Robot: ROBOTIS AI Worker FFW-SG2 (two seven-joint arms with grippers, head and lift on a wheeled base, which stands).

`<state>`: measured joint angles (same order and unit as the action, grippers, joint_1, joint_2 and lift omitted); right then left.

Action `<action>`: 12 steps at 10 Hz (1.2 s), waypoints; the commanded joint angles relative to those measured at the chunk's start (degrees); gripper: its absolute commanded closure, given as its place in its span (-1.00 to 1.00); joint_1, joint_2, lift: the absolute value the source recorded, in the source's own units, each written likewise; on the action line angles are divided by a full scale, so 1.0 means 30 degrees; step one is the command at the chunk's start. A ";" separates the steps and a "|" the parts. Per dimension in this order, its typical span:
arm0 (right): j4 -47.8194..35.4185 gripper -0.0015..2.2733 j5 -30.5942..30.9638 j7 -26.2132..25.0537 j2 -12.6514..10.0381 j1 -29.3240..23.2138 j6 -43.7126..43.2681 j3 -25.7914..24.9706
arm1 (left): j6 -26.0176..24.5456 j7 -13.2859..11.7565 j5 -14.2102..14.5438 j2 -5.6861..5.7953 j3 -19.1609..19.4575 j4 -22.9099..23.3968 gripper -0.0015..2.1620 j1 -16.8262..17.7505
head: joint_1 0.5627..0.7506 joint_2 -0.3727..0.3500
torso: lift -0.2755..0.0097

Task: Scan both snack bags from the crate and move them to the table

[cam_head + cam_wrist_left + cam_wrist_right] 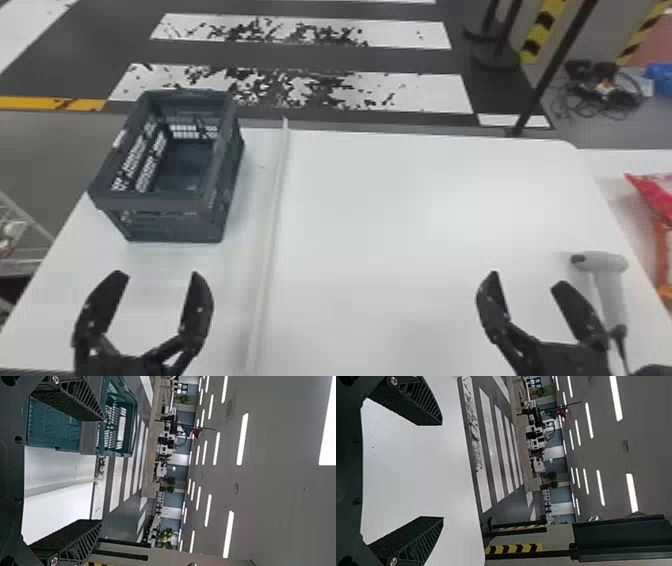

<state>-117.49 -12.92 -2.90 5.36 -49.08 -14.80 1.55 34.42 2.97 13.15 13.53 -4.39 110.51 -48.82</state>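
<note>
A white tabletop [400, 200] carries a dark plastic crate [160, 202] at its far left corner. Past the right edge lies red-and-orange snack packaging [657, 195], one bag or two, cut off from sight. The left gripper [157, 274] and right gripper [527, 277], above the near corners, are empty, fingers spread. A grey handheld scanner [607, 280] lies by the right edge.

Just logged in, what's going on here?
Nothing is being handled right now. The left gripper is open on the near side of the crate, which looks empty and stands on the table. The right gripper is open near the scanner, which lies on the table. Red packaging shows at the right edge.
</note>
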 commanded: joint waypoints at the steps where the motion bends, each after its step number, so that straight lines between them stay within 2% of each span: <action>1: 0.0256 -0.93 -0.0001 0.0000 0.0000 0.0070 -0.0001 0.0069 | 0.0140 0.0005 -0.0017 0.0000 0.0057 -0.0156 -0.93 -0.0016 | 0.41 0.03 | 0.32; 7: 0.1282 -0.93 -0.0001 0.0205 0.0088 0.0480 -0.0763 0.0245 | 0.0140 0.0005 -0.0046 -0.0029 0.0232 -0.0332 -0.93 0.0130 | 0.41 0.09 | 0.32; 12: 0.0930 -0.93 -0.0089 0.0205 0.0352 0.0187 -0.1290 0.0216 | -0.0095 -0.0024 -0.0076 -0.0205 0.0144 0.0137 -0.93 0.0013 | 0.41 0.07 | 0.32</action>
<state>-114.52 -13.06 -2.28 6.34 -48.39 -18.65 2.18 34.33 2.94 12.95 13.01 -3.86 110.79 -48.81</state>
